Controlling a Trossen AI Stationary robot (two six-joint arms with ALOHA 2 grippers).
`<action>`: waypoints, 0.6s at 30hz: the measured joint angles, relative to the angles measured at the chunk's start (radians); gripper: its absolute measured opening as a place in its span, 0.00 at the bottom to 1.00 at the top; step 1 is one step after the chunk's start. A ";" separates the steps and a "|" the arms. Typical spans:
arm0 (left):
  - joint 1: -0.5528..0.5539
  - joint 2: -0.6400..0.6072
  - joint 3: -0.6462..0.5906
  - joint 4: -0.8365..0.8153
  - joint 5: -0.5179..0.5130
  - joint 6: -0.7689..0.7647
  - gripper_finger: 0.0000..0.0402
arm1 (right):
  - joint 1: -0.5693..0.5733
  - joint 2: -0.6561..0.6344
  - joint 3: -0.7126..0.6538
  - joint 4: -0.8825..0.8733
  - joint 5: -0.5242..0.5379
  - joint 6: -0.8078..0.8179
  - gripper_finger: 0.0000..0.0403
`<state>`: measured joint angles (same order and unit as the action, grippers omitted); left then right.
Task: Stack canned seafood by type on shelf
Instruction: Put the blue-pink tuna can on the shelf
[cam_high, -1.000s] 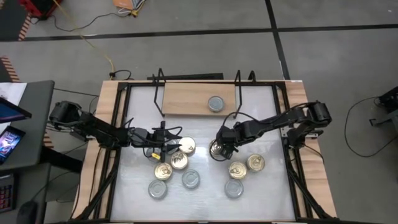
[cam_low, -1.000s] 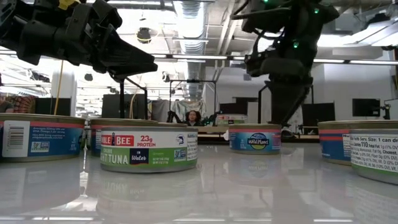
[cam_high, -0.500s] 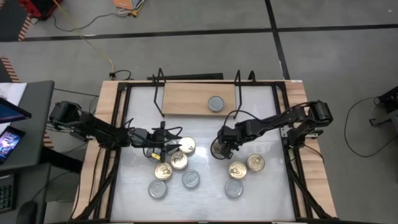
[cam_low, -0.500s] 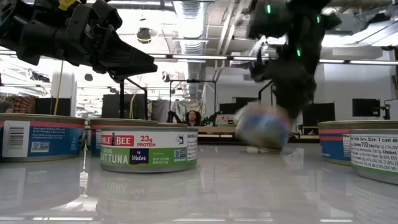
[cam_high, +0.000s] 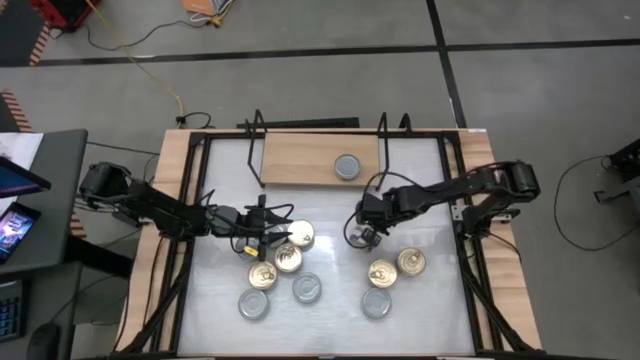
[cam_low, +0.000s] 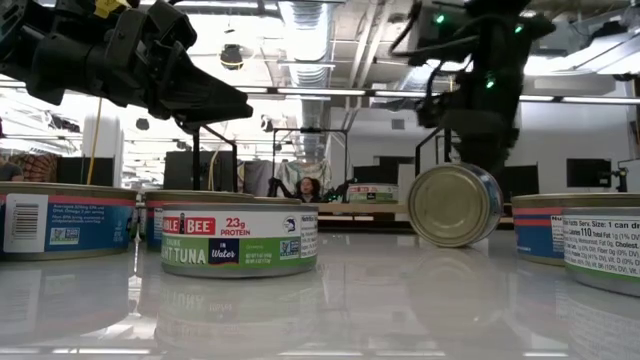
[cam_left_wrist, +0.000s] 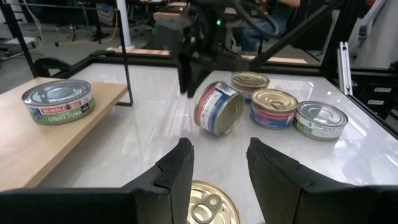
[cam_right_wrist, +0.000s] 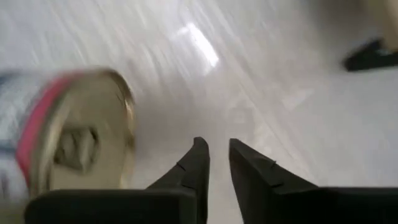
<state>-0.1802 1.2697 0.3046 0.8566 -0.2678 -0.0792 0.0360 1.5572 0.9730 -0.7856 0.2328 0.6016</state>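
My right gripper hangs just on the far side of a tipped tin, fingers shut. That tin stands tilted on its rim on the white tabletop, gold face toward the near edge, red-and-blue label around it. My left gripper is open above a gold-topped tin in the left cluster, clear of it. The wood shelf carries one silver-topped tin, lying flat.
Several more tins lie flat near the left gripper, and three at the right. Black wire frames stand at both ends of the shelf. Bare tabletop lies between the shelf and the tins.
The tin under my right gripper, flat on the table a second ago, has tipped up onto its rim and now stands tilted. My right gripper has drawn back from it, slightly toward the table's right and far edges.
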 joint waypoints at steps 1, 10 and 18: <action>0.000 0.000 0.000 0.000 0.000 0.000 0.35 | 0.000 -0.024 0.000 -0.006 0.004 -0.005 0.25; 0.000 0.000 0.000 0.000 -0.001 0.000 0.35 | 0.102 -0.193 0.002 0.070 0.019 -0.079 0.38; 0.000 0.000 0.000 0.002 -0.001 -0.003 0.35 | 0.218 -0.147 0.005 0.153 0.023 -0.055 0.63</action>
<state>-0.1802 1.2697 0.3046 0.8586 -0.2687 -0.0817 0.2541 1.4097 0.9779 -0.6329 0.2554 0.5464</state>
